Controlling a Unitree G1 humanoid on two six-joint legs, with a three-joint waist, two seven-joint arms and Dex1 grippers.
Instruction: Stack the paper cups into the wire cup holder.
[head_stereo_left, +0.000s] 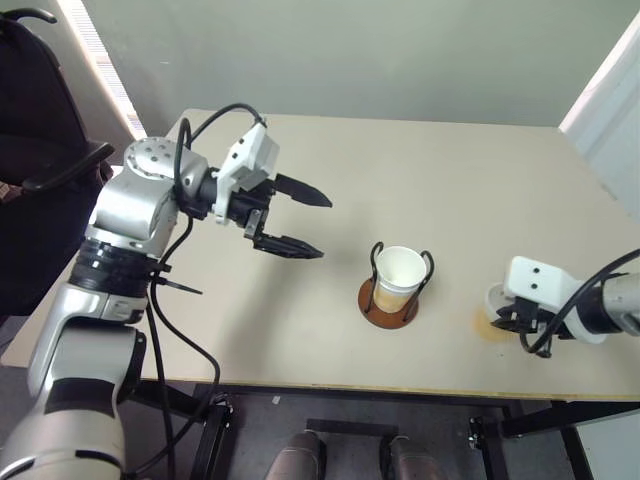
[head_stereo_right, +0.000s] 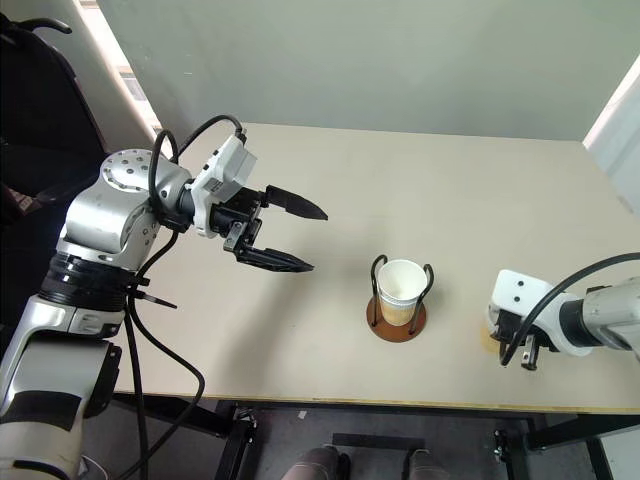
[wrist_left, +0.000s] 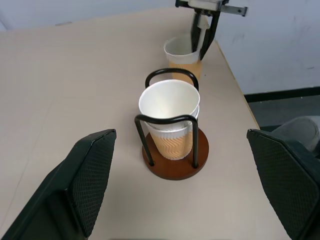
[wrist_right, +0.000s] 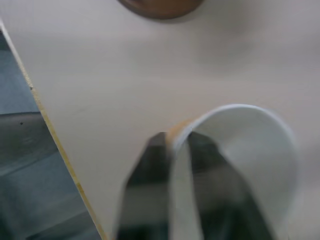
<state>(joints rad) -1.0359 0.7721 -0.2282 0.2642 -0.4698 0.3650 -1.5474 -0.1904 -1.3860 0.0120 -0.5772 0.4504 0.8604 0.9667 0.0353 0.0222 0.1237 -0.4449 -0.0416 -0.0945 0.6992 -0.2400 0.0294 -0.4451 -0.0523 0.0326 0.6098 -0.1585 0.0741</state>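
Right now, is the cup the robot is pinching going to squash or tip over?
Probably a bit of both. The right gripper is shut on the loose cup's thin paper wall, one finger inside, so the rim may bend. It looks empty and light, so it should lift easily. It narrows towards the bottom, so a sideways nudge could tip it.

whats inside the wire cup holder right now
Paper cups nested upright inside the wire cup holder; two stacked rims show. The topmost is empty. Anything beneath them is covered.

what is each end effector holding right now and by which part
The right end effector is shut on a paper cup, pinching its rim wall, one finger inside and one outside. The left end effector is open and holds nothing.
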